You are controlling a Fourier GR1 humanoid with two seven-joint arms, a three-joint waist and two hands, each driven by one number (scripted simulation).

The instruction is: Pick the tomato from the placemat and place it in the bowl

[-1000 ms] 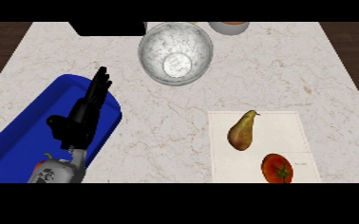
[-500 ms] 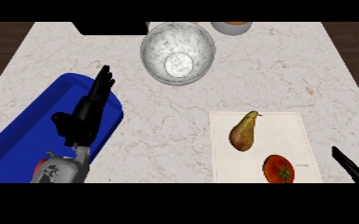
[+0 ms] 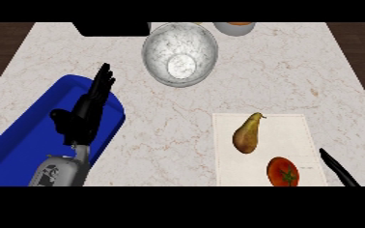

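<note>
A red tomato (image 3: 284, 172) lies at the near end of a pale placemat (image 3: 285, 125), lower right in the head view. A marbled grey bowl (image 3: 179, 53) stands at the far middle of the counter. Only black fingers of my right hand (image 3: 336, 167) show at the lower right edge, straight, just right of the tomato and apart from it. At the lower left my left hand (image 3: 85, 113) rests open, fingers pointing up, over a blue tray.
A brown-green pear (image 3: 247, 133) lies on the placemat just behind the tomato. The blue tray (image 3: 32, 125) fills the lower left. A small bowl with an orange thing (image 3: 234, 27) and a black block (image 3: 114, 28) sit at the far edge.
Fingers of my right hand have come into view at the lower right and moved up closer to the tomato. The left hand stays as it was.
</note>
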